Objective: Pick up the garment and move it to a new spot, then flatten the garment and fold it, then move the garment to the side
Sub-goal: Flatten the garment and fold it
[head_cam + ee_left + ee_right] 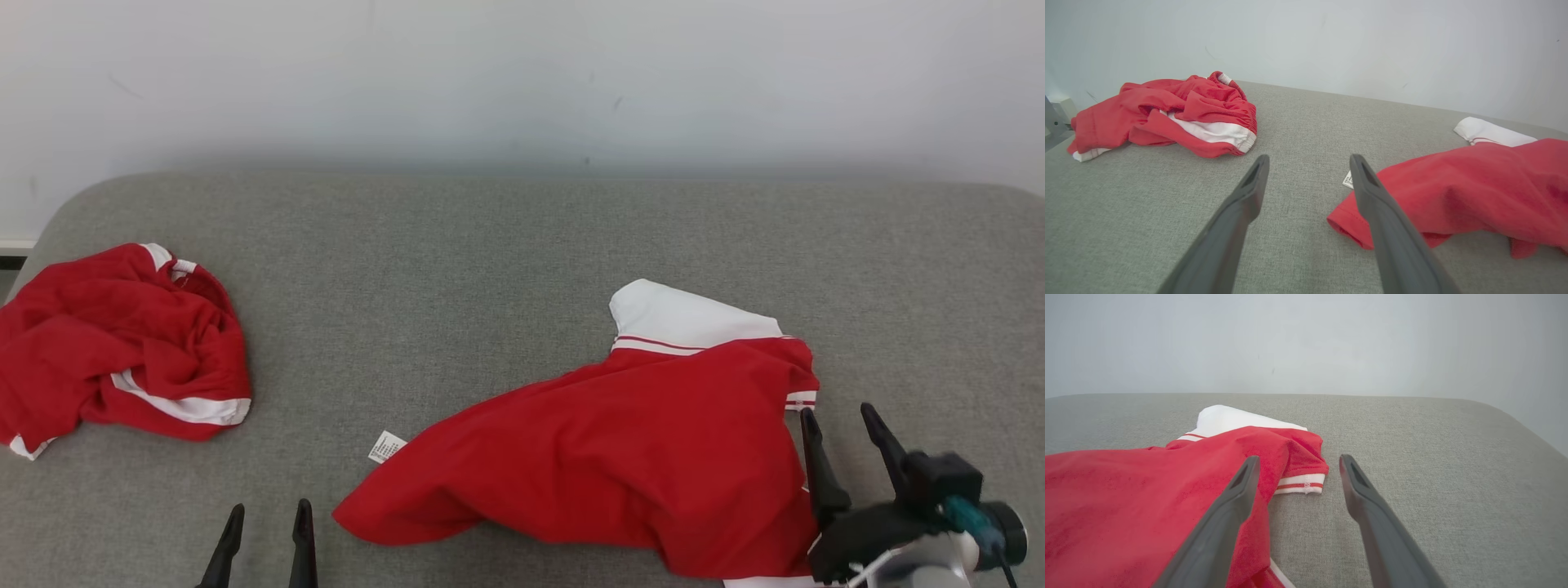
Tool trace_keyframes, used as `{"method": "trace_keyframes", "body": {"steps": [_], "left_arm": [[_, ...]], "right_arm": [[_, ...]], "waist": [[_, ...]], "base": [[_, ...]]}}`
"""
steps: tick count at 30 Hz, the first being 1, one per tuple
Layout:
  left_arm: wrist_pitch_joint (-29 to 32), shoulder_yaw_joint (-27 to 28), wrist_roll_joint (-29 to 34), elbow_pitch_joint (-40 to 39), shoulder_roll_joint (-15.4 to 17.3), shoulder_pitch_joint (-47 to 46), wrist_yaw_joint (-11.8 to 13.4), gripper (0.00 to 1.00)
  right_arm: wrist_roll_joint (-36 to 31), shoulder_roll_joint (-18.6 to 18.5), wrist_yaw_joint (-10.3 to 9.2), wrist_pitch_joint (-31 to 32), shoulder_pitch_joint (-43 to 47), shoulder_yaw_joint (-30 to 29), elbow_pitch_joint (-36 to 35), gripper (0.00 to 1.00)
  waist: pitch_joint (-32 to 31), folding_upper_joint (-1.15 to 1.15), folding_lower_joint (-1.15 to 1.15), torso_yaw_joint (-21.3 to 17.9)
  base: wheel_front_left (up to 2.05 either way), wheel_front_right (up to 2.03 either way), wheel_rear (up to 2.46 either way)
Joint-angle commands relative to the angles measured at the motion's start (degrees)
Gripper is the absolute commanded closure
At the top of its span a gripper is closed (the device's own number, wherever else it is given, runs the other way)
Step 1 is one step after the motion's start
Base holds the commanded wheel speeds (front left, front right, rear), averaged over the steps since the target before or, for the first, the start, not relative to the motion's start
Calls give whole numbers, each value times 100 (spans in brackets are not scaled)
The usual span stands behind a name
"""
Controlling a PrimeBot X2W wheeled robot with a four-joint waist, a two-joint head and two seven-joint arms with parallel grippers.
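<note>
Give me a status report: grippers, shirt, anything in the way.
Left gripper open, empty. Right gripper open beside red shirt, right edge. Shirt rumpled, unfolded, on grey cushion. Red shorts lie far left, apart.

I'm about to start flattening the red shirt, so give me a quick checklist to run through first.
1. Right hand open and empty: ok.
2. Left hand open and empty: ok.
3. Red shirt lying flat: not ok, rumpled and bunched.
4. Shirt clear of the red shorts: ok, apart.
5. Whole shirt on the grey cushion: cannot tell, its near edge runs out of the head view.
</note>
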Motion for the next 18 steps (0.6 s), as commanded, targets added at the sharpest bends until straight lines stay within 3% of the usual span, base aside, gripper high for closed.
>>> {"method": "trace_keyframes", "body": {"steps": [1, 18], "left_arm": [[-24, 2, 8, -13, -8, -105, 7, 0], [-24, -213, -4, 79, -10, -274, 7, 0]], "right_arm": [[-96, -29, 6, 2, -325, -60, 407, 0], [-585, -125, 6, 31, -2340, -624, 3588, 0]], "waist": [[39, 0, 0, 47], [255, 0, 0, 478]], "base": [[0, 0, 0], [0, 0, 0]]}}
